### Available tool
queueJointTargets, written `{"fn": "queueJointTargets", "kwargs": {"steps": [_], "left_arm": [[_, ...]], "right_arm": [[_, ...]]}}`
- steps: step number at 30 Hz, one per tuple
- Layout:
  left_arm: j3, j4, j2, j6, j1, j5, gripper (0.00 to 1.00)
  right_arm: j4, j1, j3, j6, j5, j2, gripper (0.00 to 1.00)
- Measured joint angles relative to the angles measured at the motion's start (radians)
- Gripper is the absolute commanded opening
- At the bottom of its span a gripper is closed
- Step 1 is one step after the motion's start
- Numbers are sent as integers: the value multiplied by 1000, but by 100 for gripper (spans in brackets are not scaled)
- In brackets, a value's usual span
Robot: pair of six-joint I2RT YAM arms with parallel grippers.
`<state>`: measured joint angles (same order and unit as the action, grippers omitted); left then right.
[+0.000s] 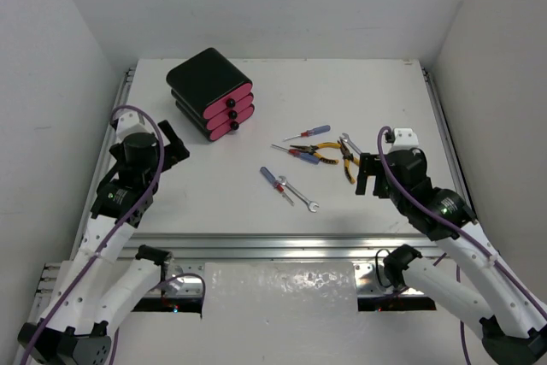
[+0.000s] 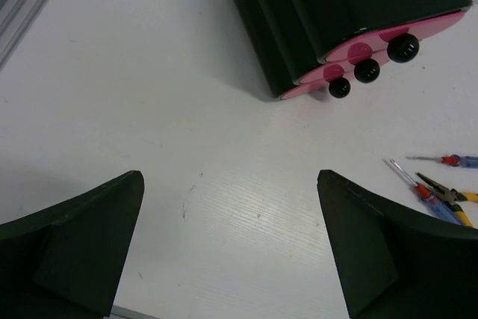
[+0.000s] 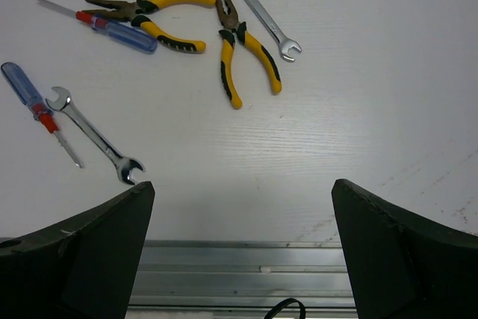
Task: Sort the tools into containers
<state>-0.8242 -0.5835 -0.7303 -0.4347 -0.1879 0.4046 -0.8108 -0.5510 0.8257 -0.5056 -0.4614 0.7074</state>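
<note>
Containers: A glossy black rounded-corner box (image 1: 203,77) with three stacked magenta-pink drawers (image 1: 243,100) is set at the far left of the white surface (image 1: 214,203). All three drawers are shut, and their small black round knobs (image 2: 367,70) are turned toward the tools.
Tools: Nothing is sorted yet. Every tool lies loose on the surface, well apart from the box. Two yellow-and-black-handled pliers (image 3: 226,72) are laid side by side, with a thin silver open-ended wrench (image 3: 261,13) just beside them. Two red-and-blue-handled screwdrivers (image 3: 123,35) lie on the far side. A third screwdriver (image 3: 22,87) and a second wrench (image 3: 93,134) lie nearer, just beside each other.
Left pincer (image 2: 230,184): Spread wide and empty, held above bare surface short of the knobs. This position is judged to be chosen because a drawer must be pulled out before any tool can be deposited.
Right pincer (image 3: 243,188): Spread wide and empty, held to the right of the tools, presumably staged for pick-up.
Caution: The knobs are small and closely stacked, so a neighbouring drawer could be caught. The box could also be dragged when a drawer is pulled.
</note>
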Motion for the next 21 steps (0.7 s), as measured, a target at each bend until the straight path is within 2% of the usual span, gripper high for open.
{"fn": "queueJointTargets", "kwargs": {"steps": [8, 11, 14, 17, 21], "left_arm": [[-2, -22, 2, -44, 1, 48, 100], [-58, -71, -85, -55, -17, 58, 98], [-234, -138, -286, -90, -156, 171, 99], [-552, -202, -623, -125, -381, 298, 100], [-961, -287, -1040, -90, -473, 409, 98]], "right_arm": [[-5, 0, 0, 0, 2, -1, 99], [-6, 0, -1, -1, 18, 0, 99], [-2, 0, -9, -7, 45, 2, 99], [2, 0, -25, -12, 80, 3, 99], [4, 0, -34, -19, 134, 3, 99]]}}
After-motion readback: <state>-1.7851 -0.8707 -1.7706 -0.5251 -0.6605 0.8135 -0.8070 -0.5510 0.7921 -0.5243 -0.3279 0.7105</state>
